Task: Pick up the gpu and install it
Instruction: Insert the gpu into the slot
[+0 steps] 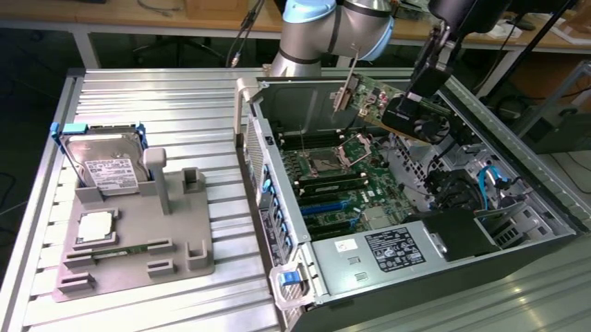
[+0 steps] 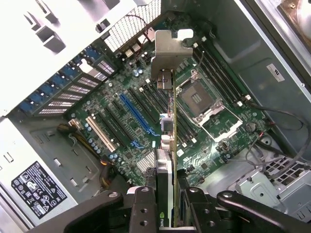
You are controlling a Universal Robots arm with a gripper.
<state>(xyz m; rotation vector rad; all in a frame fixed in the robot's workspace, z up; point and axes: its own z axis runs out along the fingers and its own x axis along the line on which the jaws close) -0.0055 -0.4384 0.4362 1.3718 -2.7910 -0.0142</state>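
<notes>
The claw (image 1: 416, 97) is clamping the gpu (image 1: 380, 93), holding it in the air over the motherboard (image 1: 337, 187) lying inside the open case (image 1: 305, 104); a grey rack (image 1: 138, 242) on the table (image 1: 166, 90) is carrying 1 hard drive (image 1: 106, 162)

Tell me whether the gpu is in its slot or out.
Out. The tool, shut on the gpu, holds it in the air above the motherboard; the blue slot is bare.
</notes>
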